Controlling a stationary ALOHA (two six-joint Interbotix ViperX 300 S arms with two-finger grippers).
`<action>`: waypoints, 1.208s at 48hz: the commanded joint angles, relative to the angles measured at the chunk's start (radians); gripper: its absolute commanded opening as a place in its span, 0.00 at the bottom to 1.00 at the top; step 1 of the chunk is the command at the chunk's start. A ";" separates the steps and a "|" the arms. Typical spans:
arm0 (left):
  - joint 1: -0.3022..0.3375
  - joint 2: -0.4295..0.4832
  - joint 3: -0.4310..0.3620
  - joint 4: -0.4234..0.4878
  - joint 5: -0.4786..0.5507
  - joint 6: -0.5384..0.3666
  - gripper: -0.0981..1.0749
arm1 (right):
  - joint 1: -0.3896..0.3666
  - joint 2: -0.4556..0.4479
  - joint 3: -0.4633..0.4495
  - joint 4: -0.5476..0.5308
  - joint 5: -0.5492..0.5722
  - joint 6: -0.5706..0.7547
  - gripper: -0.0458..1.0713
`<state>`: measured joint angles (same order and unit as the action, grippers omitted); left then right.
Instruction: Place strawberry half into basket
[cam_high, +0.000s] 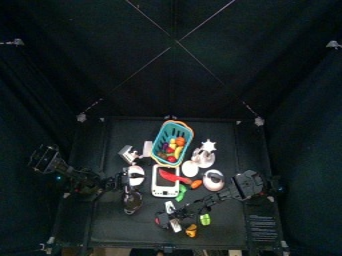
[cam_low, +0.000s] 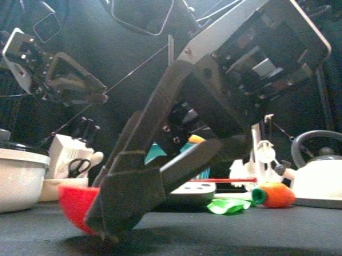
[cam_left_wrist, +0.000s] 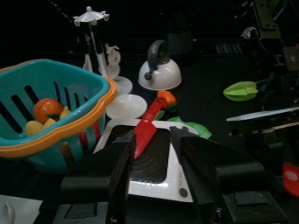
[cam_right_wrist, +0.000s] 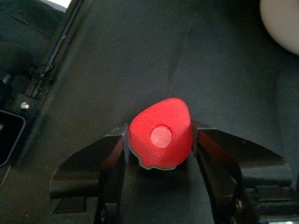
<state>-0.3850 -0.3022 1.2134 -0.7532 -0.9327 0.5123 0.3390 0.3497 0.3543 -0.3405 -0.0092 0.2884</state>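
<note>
The strawberry half (cam_right_wrist: 160, 133), red with its cut face up, lies between the two jaws of my right gripper (cam_right_wrist: 162, 144); the jaws press against its sides. In the front view the strawberry half (cam_low: 76, 207) is at table level near the front edge, with the right gripper (cam_low: 100, 222) standing down over it. The teal basket (cam_high: 173, 141) stands at the table's back middle and holds orange fruit; it also shows in the left wrist view (cam_left_wrist: 52, 92). My left gripper (cam_left_wrist: 155, 162) is open and empty near a white toy stove (cam_left_wrist: 160, 175).
A red-handled knife (cam_left_wrist: 149, 129) lies on the toy stove. A kettle (cam_left_wrist: 158, 70), a white dish (cam_left_wrist: 122, 107) and a green piece (cam_left_wrist: 246, 88) lie beyond. In the front view a white bowl (cam_low: 19, 178) stands left, a kettle (cam_low: 318, 168) right.
</note>
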 joint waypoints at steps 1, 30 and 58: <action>-0.002 -0.003 -0.021 0.003 -0.003 0.000 0.74 | -0.014 -0.121 0.017 -0.021 -0.003 0.002 0.69; 0.000 -0.002 -0.023 0.005 -0.003 0.000 0.74 | -0.552 -0.393 0.172 -0.092 -0.133 0.015 0.69; -0.002 -0.002 -0.021 0.005 -0.003 0.000 0.74 | -0.681 -0.242 0.143 0.067 -0.204 0.012 0.90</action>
<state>-0.3850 -0.3022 1.2118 -0.7517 -0.9327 0.5123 -0.3405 0.1273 0.5200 -0.2746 -0.2040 0.3022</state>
